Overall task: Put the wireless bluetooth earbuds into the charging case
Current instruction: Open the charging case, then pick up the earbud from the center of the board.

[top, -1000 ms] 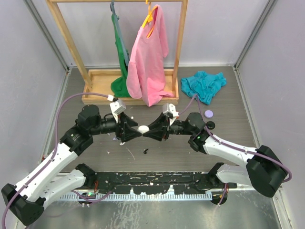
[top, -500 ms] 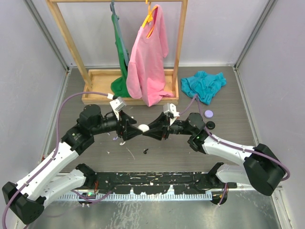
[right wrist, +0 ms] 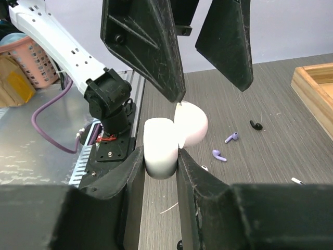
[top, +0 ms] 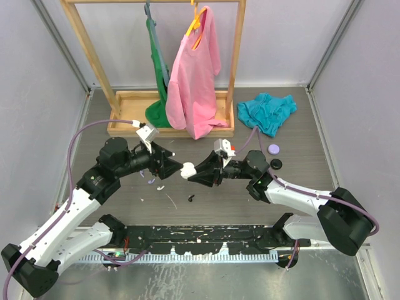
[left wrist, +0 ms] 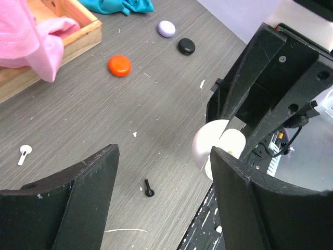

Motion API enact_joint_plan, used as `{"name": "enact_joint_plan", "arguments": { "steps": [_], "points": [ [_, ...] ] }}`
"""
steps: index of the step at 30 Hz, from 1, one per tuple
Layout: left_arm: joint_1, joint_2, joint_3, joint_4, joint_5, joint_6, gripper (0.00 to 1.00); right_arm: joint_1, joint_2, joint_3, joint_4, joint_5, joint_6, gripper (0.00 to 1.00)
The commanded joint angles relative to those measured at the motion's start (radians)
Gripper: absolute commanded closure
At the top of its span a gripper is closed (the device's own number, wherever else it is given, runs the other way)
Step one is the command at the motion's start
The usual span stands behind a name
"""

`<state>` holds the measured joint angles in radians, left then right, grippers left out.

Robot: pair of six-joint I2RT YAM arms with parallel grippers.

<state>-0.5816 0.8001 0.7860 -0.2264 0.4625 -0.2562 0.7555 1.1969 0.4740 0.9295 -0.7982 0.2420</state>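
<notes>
Its jaws now spread, the left claw (left wrist: pixel 164 156) has backed off the white charging case (right wrist: pixel 174 133), lid open, gripped mid-air by the clenched right claw (right wrist: pixel 161 156); lilac earbuds (right wrist: pixel 231 137) wait on the tabletop (left wrist: pixel 104 114) below.

Dark grey wood-grain tabletop (top: pixel 300 187) beneath the left gripper (top: pixel 172 164), wooden clothes rack (top: pixel 80 37) with tray base well beyond it, pale grey walls (top: pixel 37 94) around, brushed metal edge (top: pixel 206 275) behind, soft even light
</notes>
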Motion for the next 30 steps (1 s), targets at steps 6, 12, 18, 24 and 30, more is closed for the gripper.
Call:
{"name": "enact_joint_plan", "arguments": {
  "steps": [6, 12, 18, 24, 30],
  "points": [
    [0.007, -0.012, 0.047, 0.034, -0.055, -0.029, 0.25, 0.004, 0.009, -0.040, 0.119, 0.055, -0.054, 0.87],
    [0.008, -0.019, 0.050, -0.077, -0.196, -0.060, 0.24, 0.003, 0.005, -0.112, 0.155, 0.259, -0.124, 0.86],
    [0.008, 0.017, 0.038, -0.214, -0.375, -0.189, 0.25, 0.003, 0.011, -0.166, 0.222, 0.345, -0.136, 0.86],
    [0.008, 0.085, 0.006, -0.310, -0.432, -0.332, 0.29, 0.004, 0.024, -0.218, 0.301, 0.414, -0.140, 0.85],
    [0.008, 0.174, -0.019, -0.298, -0.468, -0.375, 0.30, 0.004, 0.058, -0.259, 0.377, 0.468, -0.133, 0.85]
  ]
}}
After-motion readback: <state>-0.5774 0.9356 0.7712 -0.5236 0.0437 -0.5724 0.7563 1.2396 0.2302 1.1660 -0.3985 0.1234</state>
